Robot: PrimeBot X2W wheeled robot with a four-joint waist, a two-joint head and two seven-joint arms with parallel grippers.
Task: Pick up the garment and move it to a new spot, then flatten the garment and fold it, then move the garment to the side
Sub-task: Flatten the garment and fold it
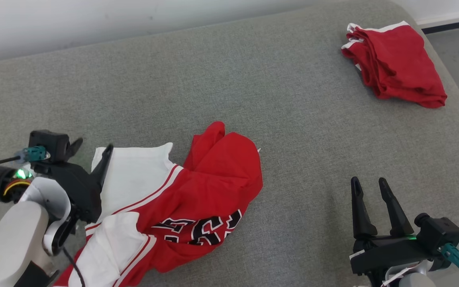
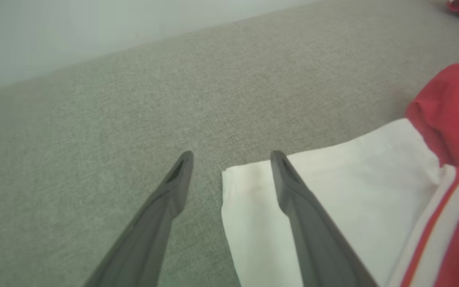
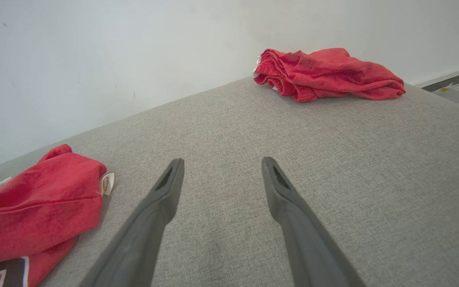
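Fingers (image 2: pixel 291 199) of the left gripper (image 1: pixel 93 148) stand spread, one over the white corner of the crumpled red-and-white garment (image 1: pixel 197 191), low and left of centre on the grey surface (image 1: pixel 277 111). Right gripper (image 1: pixel 369 184) spread too, holding nothing. Folded red cloth (image 1: pixel 397 63) far right.

Black right tool (image 1: pixel 369 180), pale left forearm (image 1: pixel 10 235), teal cable plug (image 1: pixel 34 153)

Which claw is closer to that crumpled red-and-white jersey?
Left. The left gripper is at the crumpled red-and-white jersey's white corner; right gripper off to its right.
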